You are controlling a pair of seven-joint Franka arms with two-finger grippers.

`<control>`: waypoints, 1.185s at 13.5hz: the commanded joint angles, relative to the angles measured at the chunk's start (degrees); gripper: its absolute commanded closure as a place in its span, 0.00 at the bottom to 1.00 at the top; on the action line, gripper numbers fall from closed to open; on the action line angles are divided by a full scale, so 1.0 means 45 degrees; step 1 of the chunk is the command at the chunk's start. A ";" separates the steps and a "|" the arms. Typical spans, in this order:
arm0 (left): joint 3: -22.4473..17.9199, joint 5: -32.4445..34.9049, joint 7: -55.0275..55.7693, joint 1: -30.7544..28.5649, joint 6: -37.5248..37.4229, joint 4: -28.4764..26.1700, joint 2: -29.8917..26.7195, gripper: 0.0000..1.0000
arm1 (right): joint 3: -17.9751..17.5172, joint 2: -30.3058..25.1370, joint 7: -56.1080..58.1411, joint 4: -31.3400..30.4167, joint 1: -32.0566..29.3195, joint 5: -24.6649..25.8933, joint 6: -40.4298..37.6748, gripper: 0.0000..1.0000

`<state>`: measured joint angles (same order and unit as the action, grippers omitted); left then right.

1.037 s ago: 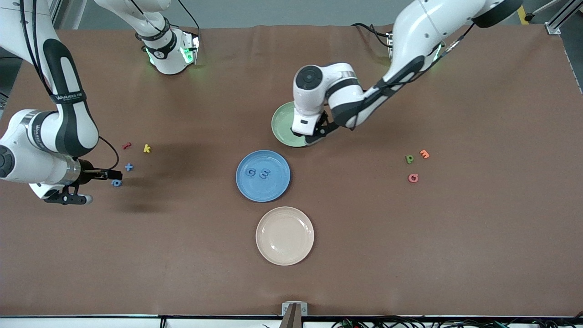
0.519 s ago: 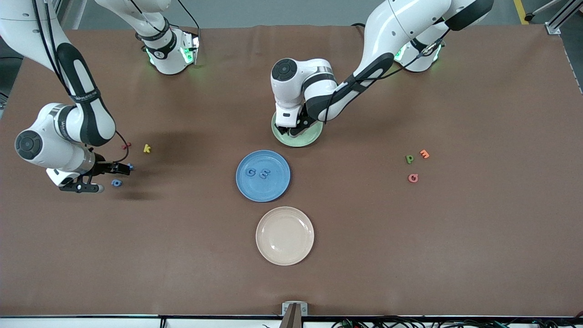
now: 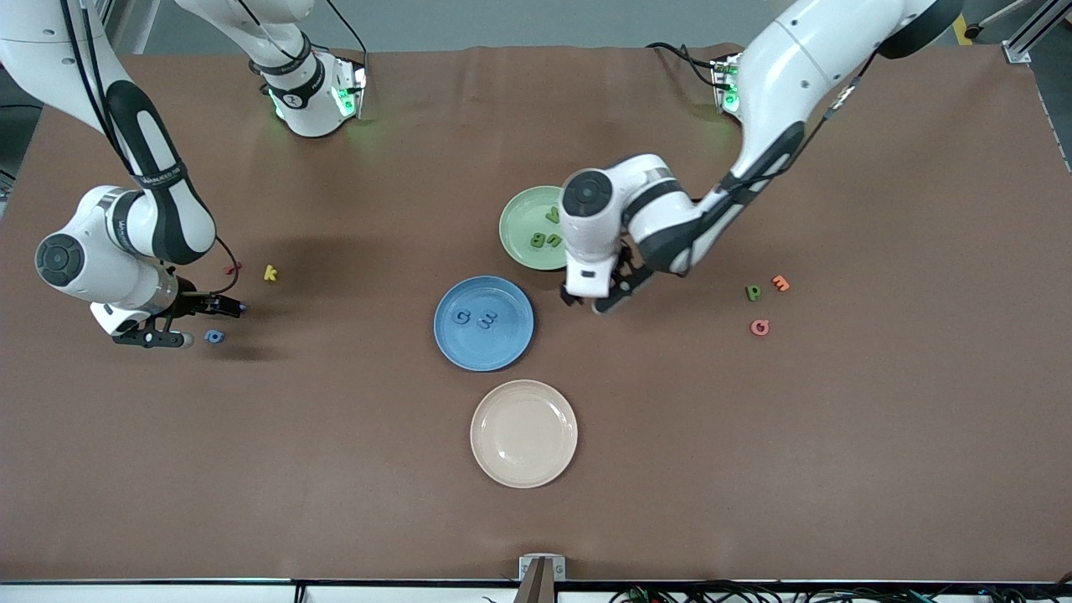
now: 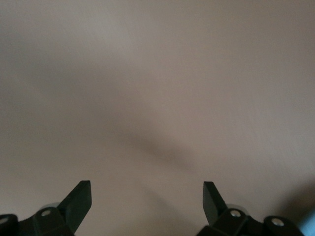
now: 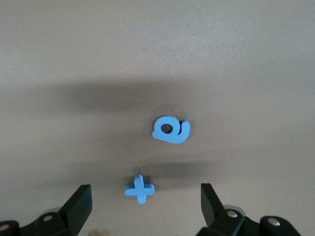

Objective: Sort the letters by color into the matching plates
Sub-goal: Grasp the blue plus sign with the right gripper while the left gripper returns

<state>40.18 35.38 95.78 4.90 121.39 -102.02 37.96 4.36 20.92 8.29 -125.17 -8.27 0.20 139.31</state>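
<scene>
Roughly two-thirds through, judging by the layout. Five of eight letters already sorted: blue G (image 3: 460, 316) and blue E (image 3: 488, 319) in the blue plate (image 3: 483, 356); three green letters (image 3: 546, 230) in the green plate (image 3: 512, 226), too small to read for certain. Cream plate (image 3: 523, 465), nearest the front camera, bare and not part of the job.

Three left on the tabletop (image 3: 837, 461). Blue x (image 5: 139, 188) and blue a (image 5: 170, 129) toward the right arm's end, close together but apart, with a red letter (image 3: 233, 268) and a yellow k (image 3: 270, 272) nearby, to be ignored. Green p (image 3: 753, 292) toward the left arm's end, beside an orange letter (image 3: 780, 283) and a pink one (image 3: 759, 327), also to be ignored.

Right claw (image 5: 142, 206) spread wide, low over the blue x, holding nothing; likely the next pick. Left claw (image 4: 147, 199) spread wide and empty, over bare tabletop between the green plate and the green p, apparently just off the plate's rim.
</scene>
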 commanded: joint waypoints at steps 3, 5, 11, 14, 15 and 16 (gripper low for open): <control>0.0173 0.0204 -0.3581 -0.2469 -0.0353 -0.1583 -0.1675 0.01 | -0.0286 0.0077 0.0033 -0.0270 -0.0311 0.0210 0.0215 0.02; 0.0735 0.0185 -0.5845 -0.4028 -0.0334 -0.2034 -0.1989 0.01 | -0.0286 0.0252 0.0033 -0.0270 -0.0291 0.0171 0.0234 0.05; 0.3451 0.0204 -0.9956 -0.9131 -0.0276 -0.3908 -0.1970 0.01 | -0.0325 0.0644 0.0033 -0.0348 -0.0194 0.0171 0.0664 0.16; 0.3571 0.0359 -1.0016 -0.9816 0.0949 -0.5078 -0.2067 0.01 | -0.0325 0.0761 0.0013 -0.0387 -0.0194 0.0171 0.0683 0.27; 0.3571 0.0766 -1.0016 -1.0128 0.1516 -0.5488 -0.2068 0.01 | -0.0325 0.0780 0.0032 -0.0406 -0.0213 0.0171 0.0664 0.33; 0.3571 0.1080 -1.0016 -1.0344 0.1928 -0.5783 -0.2068 0.03 | -0.0344 0.0781 0.0013 -0.0406 -0.0213 0.0171 0.0664 0.37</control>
<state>55.36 37.52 50.55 -38.88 125.83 -123.67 30.77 3.63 24.68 8.30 -126.23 -8.32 0.20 141.45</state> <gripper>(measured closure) 0.013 0.322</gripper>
